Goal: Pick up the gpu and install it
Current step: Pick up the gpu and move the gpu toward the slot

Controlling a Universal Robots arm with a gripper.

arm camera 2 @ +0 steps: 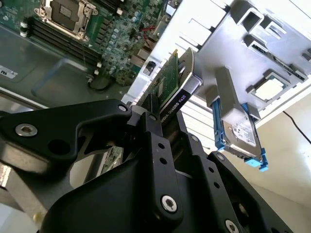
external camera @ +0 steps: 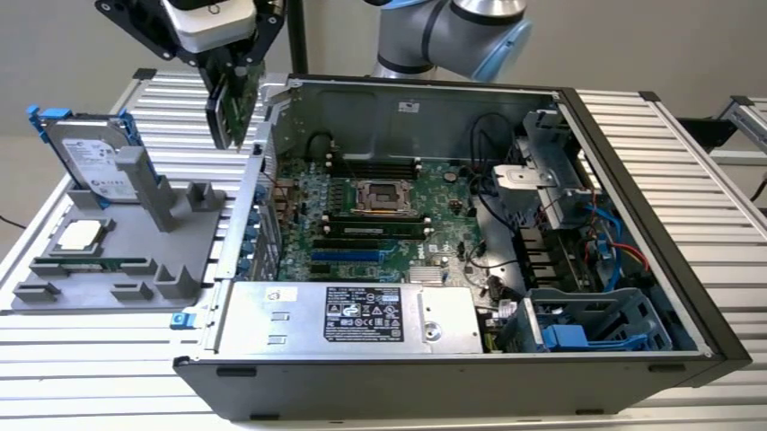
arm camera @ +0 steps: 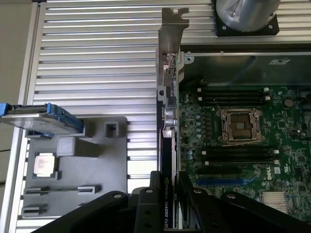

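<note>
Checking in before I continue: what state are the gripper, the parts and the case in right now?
gripper: shut on the gpu.
gpu: held in the air by the case's edge, not in a slot.
hard drive: standing upright in the gray holder.
processor chip: lying flat in the holder.
memory stick: lying in the holder.
computer case: open, side panel off.

Count reads: computer case point(external camera: 419, 386) 1 | motherboard point(external camera: 462, 242) 1 | processor socket point(external camera: 386, 196) 1 | small silver heat sink point(external camera: 428, 275) 1 | power supply point(external camera: 348, 314) 1 | graphics card point(external camera: 237, 112) 1 | hard drive in blue frame point(external camera: 90, 157) 1 | loose processor chip point(external camera: 78, 235) 1 | memory stick point(external camera: 90, 266) 1 | grey parts tray point(external camera: 72, 301) 1 | robot arm point(external camera: 450, 31) 1 | pincer point(external camera: 233, 76) 1 | bench point(external camera: 707, 224) 1
</note>
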